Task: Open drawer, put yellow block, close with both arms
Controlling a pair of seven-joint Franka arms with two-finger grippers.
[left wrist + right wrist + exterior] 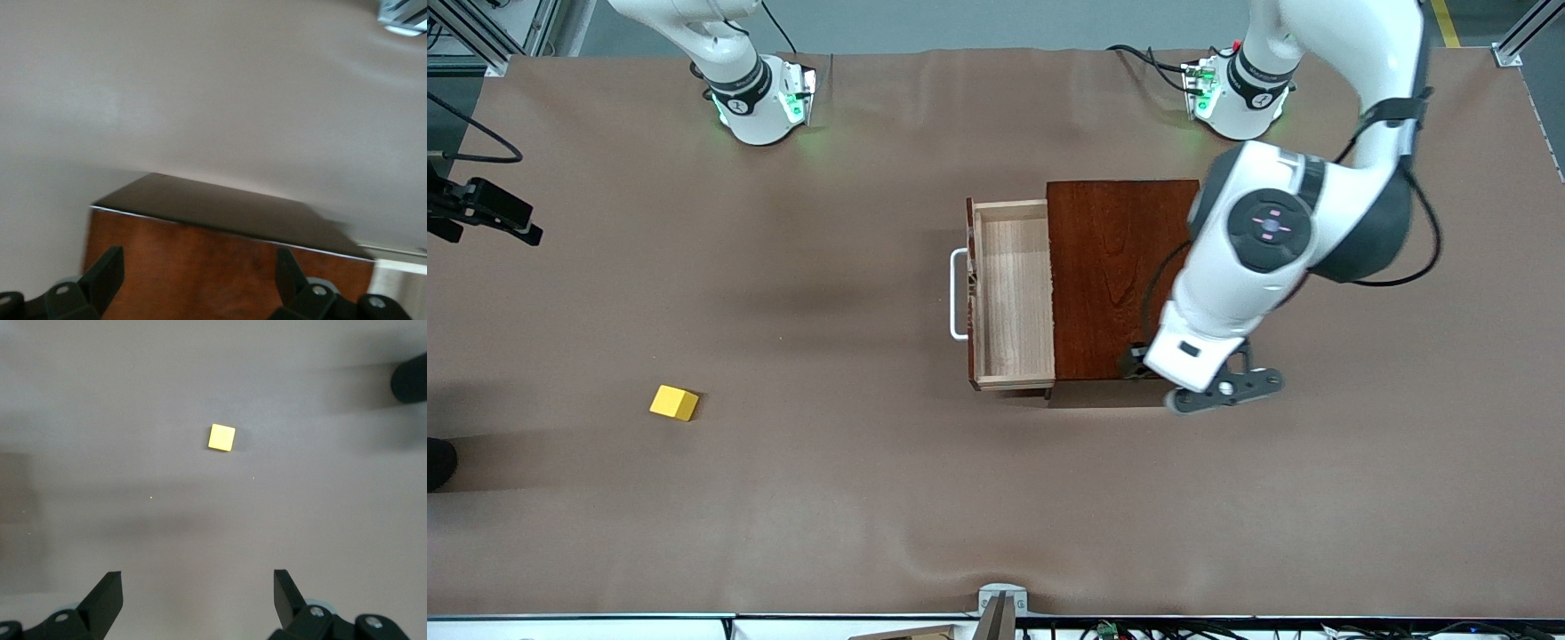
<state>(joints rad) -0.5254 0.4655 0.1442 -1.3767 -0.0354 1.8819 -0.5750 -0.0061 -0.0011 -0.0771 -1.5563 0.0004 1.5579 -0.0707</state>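
The left arm [1263,258] reaches down from its base at the top of the front view and bends over the end of the wooden box [1120,276] that faces away from the drawer. Its wrist points downward, and the left gripper [200,277] hangs above the box's corner nearest the front camera. In the left wrist view its two black fingers [107,270] stand wide apart, with nothing between them but the glossy brown top of the box below.

The right arm [729,53] shows little more than its base and first joints in the front view. The right gripper [198,600] is seen in the right wrist view, looking straight down at the brown table cover [827,498]. Its fingers [110,593] are spread as wide as they go and hold nothing. The yellow block [221,437] lies on the cover below them (flat, one face up).

The drawer [1009,293] is pulled out of the box toward the right arm's end of the table. Its pale wooden tray is bare inside, and the white handle [958,293] sticks out from its dark front.

The yellow block sits alone on the table, well apart from the drawer, nearer the front camera than it and toward the right arm's end.
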